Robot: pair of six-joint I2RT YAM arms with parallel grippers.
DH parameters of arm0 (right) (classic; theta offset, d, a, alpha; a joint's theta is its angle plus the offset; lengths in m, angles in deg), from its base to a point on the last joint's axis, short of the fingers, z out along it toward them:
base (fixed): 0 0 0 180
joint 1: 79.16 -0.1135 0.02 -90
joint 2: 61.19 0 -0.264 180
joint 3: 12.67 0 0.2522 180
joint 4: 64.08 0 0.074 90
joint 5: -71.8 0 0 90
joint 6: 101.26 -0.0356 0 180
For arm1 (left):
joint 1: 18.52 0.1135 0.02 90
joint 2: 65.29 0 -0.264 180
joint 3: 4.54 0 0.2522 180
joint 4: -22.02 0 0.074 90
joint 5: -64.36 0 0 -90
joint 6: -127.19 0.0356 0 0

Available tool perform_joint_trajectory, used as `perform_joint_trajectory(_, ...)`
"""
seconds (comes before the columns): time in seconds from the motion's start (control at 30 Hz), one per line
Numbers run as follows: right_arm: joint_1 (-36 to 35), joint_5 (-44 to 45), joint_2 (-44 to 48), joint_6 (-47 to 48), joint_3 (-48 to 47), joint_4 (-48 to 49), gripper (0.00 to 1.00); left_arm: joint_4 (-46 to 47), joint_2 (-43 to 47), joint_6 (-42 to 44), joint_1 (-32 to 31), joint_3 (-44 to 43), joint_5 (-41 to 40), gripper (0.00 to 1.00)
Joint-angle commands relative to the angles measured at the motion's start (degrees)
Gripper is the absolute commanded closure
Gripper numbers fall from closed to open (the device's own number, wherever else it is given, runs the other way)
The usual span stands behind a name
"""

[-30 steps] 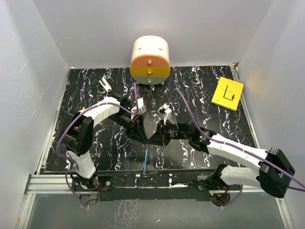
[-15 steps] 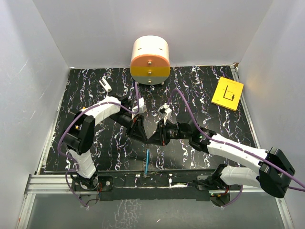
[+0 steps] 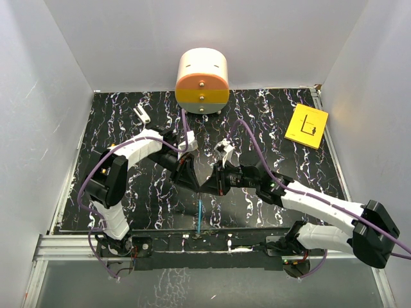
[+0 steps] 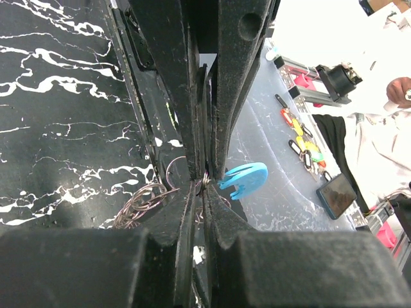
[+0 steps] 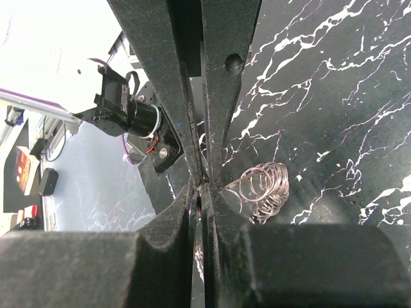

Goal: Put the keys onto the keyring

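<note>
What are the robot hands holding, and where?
The left gripper and right gripper both pinch the keyring by its wire; a blue tag hangs off it.

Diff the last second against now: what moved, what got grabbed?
Left claw closed onto the wire ring. The hanging blue key tag drifted right in the top view. Right claw stayed shut on the ring. Orange canister and yellow card unmoved.

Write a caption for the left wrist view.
Left gripper and right gripper meet tip to tip, both pinching a thin metal keyring, a blue key-shaped piece beside them.
</note>
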Motion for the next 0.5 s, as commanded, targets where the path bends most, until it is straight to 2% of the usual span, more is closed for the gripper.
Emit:
perform_joint_trajectory(0.0, 0.5, 7.4, 4.5, 1.1, -3.0, 4.6, 0.86, -2.3, 3.2, 0.3, -1.1, -0.3, 1.1, 1.00)
perform_joint_trajectory(0.03, 0.6, 8.1, 5.2, 1.2, -3.1, 4.0, 0.81, -2.1, 3.5, 0.3, -1.1, 0.0, 1.2, 1.00)
perform_joint_trajectory(0.13, 0.6, 8.7, 6.8, 1.7, -3.2, 3.1, 0.84, -1.7, 4.5, 0.4, -1.1, 0.5, 1.4, 1.00)
perform_joint_trajectory(0.23, 0.6, 9.7, 7.9, 2.1, -3.6, 1.3, 0.73, -1.2, 5.2, 0.6, -1.1, 0.9, 1.4, 1.00)
perform_joint_trajectory(0.47, 0.5, 12.8, 11.6, 3.6, -1.8, -1.5, 0.66, -1.4, 5.8, 1.4, -1.2, 1.4, 1.9, 1.00)
